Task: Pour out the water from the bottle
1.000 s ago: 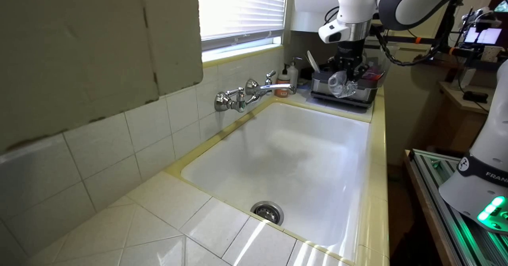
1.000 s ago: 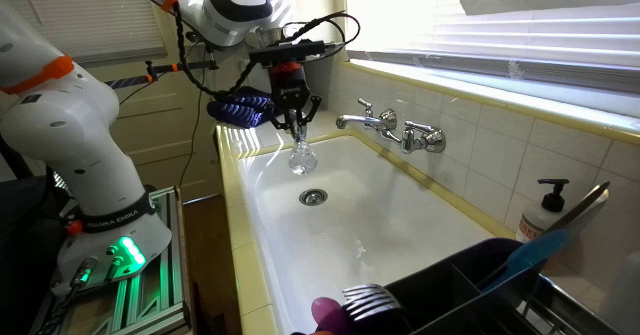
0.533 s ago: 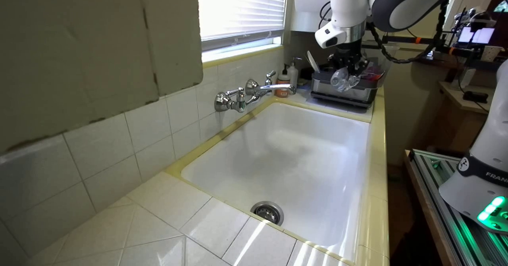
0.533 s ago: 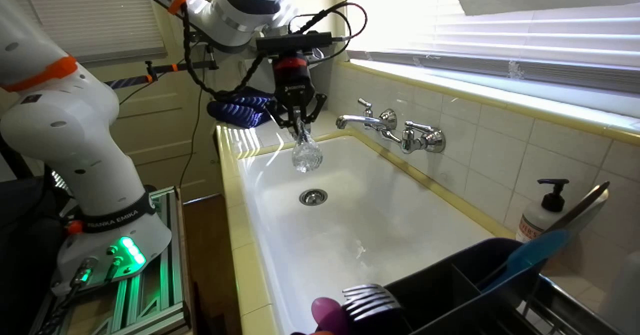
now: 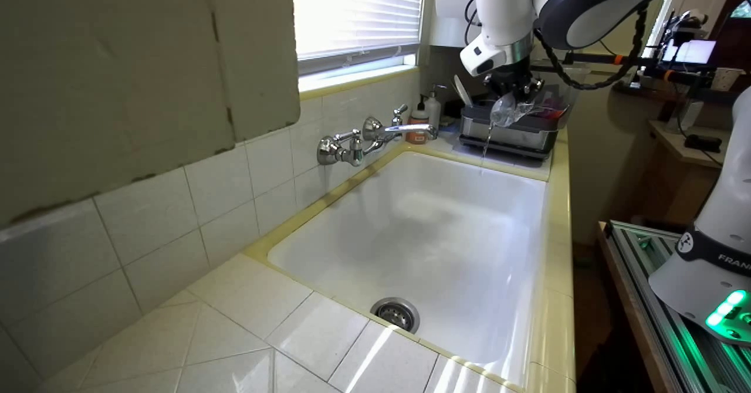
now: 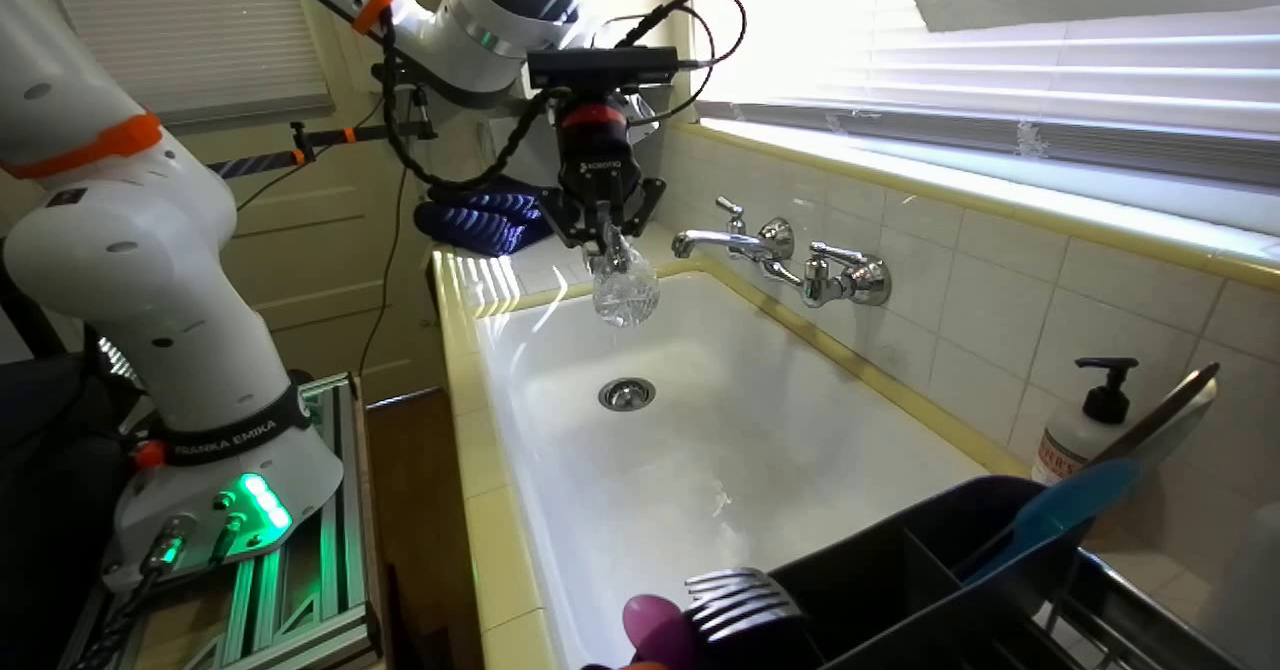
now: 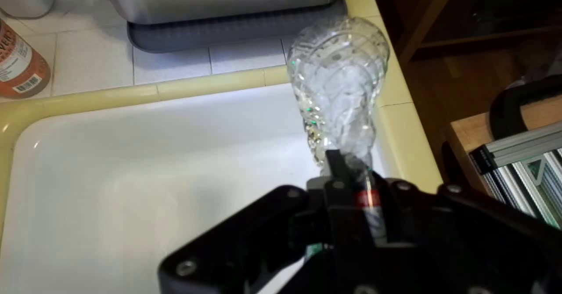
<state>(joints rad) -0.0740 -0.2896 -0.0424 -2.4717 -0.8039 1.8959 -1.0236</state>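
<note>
Wrist view: hand (image 7: 355,175) clamped on bottle (image 7: 340,77); bulging end juts past it; water (image 5: 487,141) streams below in exterior view

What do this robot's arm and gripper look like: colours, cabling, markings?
The arm is white with dark trim, orange bands, a braided black cable and a black collar lettered FRANKA EMIKA, with green lights glowing below. The gripper is black and angular, lettered ROBOTIQ, with a red ring above it.

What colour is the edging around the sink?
Yellow; the edging shows best in the wrist view.
</note>
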